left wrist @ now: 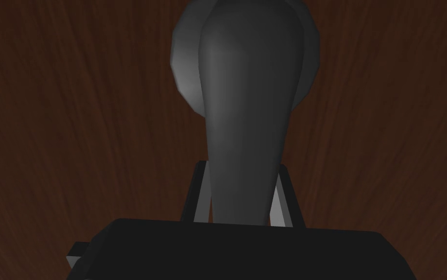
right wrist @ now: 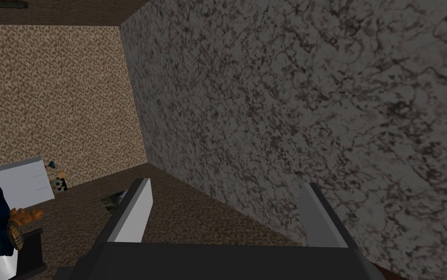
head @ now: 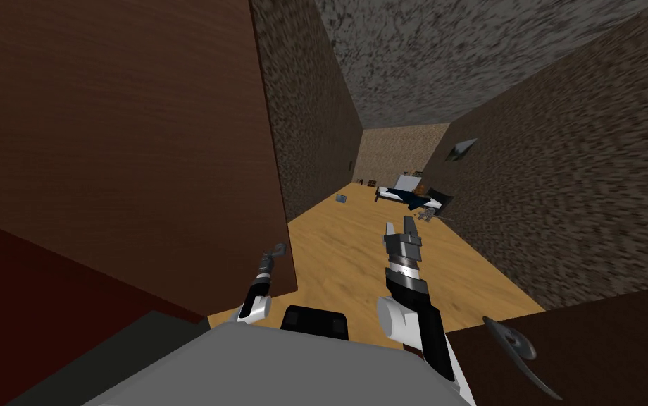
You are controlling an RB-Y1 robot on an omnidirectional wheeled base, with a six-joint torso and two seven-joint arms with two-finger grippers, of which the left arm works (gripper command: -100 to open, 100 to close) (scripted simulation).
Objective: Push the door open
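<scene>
From the head, the dark brown wooden door (head: 118,141) takes up our left side. It stands upright with its long axis vertical, and its free edge runs down to the wooden floor (head: 358,261). The leaf is angled away from us, so the corridor shows past that edge as far as a bed (head: 403,190) at the end. Our left jaws are low at the free edge. Our right jaws hang apart over the floor, holding nothing. At our lower right is a second dark brown panel (head: 597,338) with its own grey lever (head: 513,342).

From the left wrist, the jaws are clamped on the dark grey lever handle (left wrist: 249,121), pressing both of its sides. The lever's long axis runs from its round rose straight toward our hand, flat along the door face.

From the right wrist, the jaws are wide apart and point along the mottled grey ceiling (right wrist: 290,121).

The risks, as we judge them:
- The door swings in an arc, so a straight push with a rigid grip could twist the wrist or drag the jaws off the lever.
- Our right arm is near the panel at lower right and could clip it as we advance.
</scene>
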